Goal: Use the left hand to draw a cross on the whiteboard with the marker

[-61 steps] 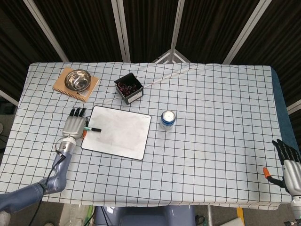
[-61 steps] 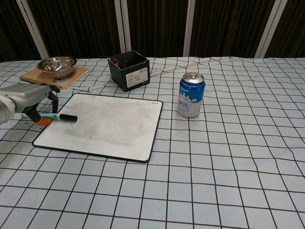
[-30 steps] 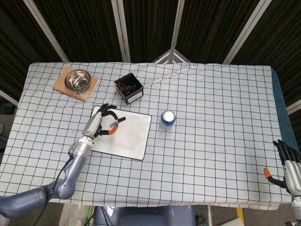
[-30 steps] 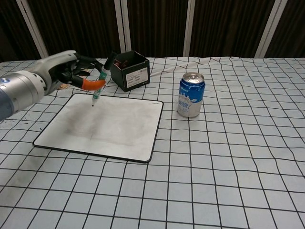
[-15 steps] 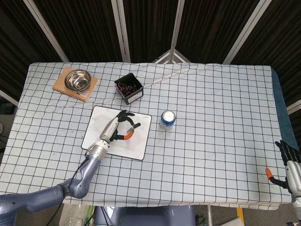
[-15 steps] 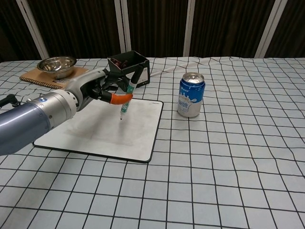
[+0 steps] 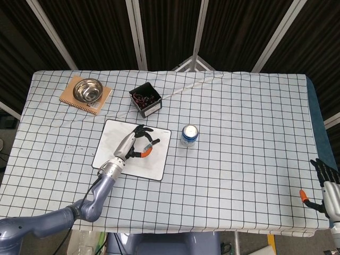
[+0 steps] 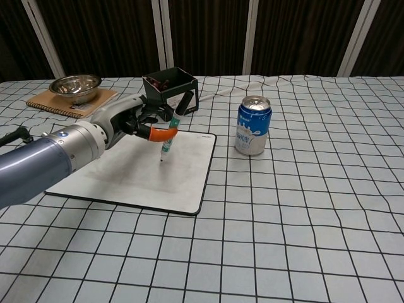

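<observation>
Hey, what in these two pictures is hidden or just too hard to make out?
- Marker tip: neither view settles whether it touches the whiteboard; too small.
- Black box contents: a dark tangle, too small in the head view; the chest view partly hides it behind its wall.
- Right hand: cut off by the head view's edge; absent from the chest view.

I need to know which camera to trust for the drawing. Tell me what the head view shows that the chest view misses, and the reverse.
Only the head view shows the right hand, idle at the table's right edge, away from every object.

Only the chest view shows the marker tilted, tip down at the whiteboard, and the can's blue label.

Both show the left hand holding the marker over the whiteboard, the steel bowl and the black box.
</observation>
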